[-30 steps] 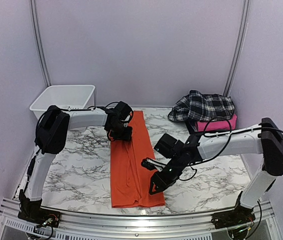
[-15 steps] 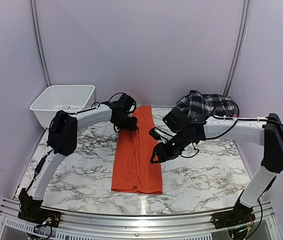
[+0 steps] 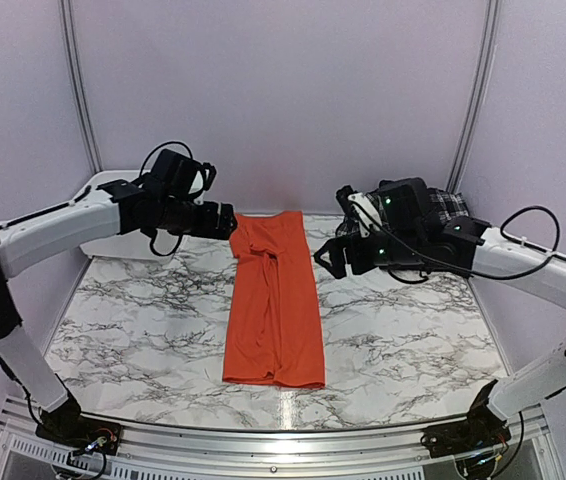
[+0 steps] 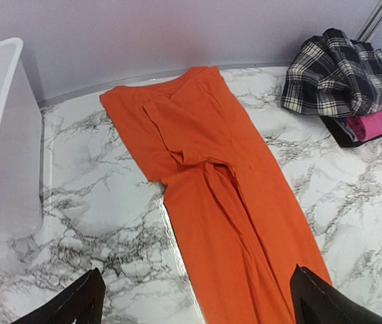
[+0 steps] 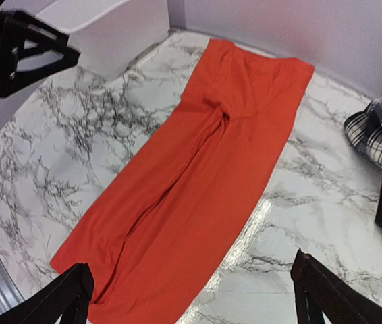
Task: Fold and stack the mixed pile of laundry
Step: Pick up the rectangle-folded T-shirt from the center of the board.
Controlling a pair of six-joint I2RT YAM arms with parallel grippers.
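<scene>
We see two white-and-black robot arms raised over the white marble table [image 3: 133, 330], each reaching inward from its own side. The left gripper [image 3: 223, 220] hovers by the far left corner of the bright orange cotton t-shirt [image 3: 275, 300], and the right gripper [image 3: 326, 258] hangs just to its right. Both have their fingers spread, holding nothing. The t-shirt lies flat mid-table, folded into a long narrow strip with creases down its middle. The crumpled black-and-white plaid shirt [image 4: 336, 71] rests at the far right on a folded pink garment [image 4: 380, 121].
</scene>
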